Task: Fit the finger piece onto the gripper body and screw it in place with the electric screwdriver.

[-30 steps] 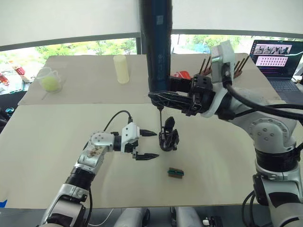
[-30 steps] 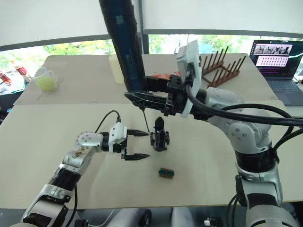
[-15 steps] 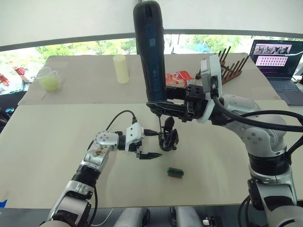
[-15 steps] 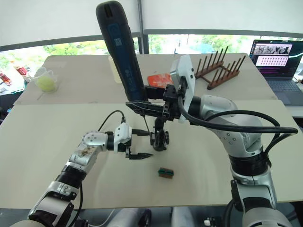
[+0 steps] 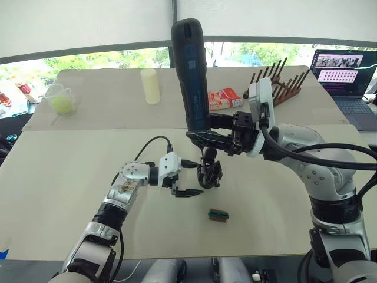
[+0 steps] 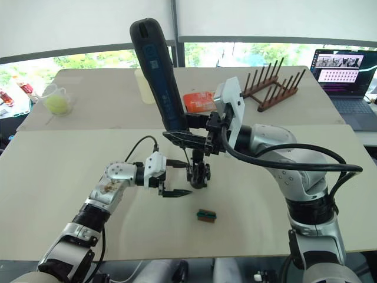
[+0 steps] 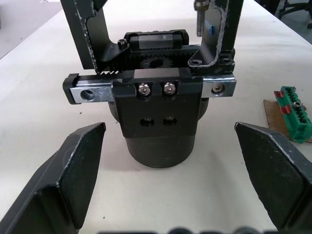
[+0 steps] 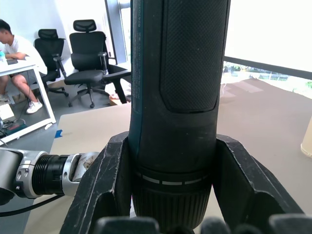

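The gripper body (image 5: 209, 172) stands upright mid-table on its round base (image 7: 157, 146). Two black fingers (image 7: 92, 34) (image 7: 226, 29) rise from its rail, and I cannot tell which is the finger piece. My right gripper (image 5: 205, 137) is shut on the electric screwdriver (image 5: 191, 71), gripping its lower end (image 8: 173, 97). The tool stands nearly upright, its thin bit (image 7: 199, 19) pointing down beside one of the fingers. My left gripper (image 5: 197, 177) is open just left of the body, its fingers (image 7: 73, 180) level with the base on either side.
A small green-and-brown block (image 5: 218, 215) lies in front of the body. At the back are a yellow cylinder (image 5: 151, 85), a clear cup (image 5: 61, 99), a red packet (image 5: 222, 97), a wooden rack (image 5: 284, 82) and a laptop (image 5: 347, 73). A person (image 8: 14, 48) sits at a desk beyond.
My right arm has lowered the screwdriver, bringing its bit down close over the gripper body. My left gripper has moved right, closer to the body, and stays open.
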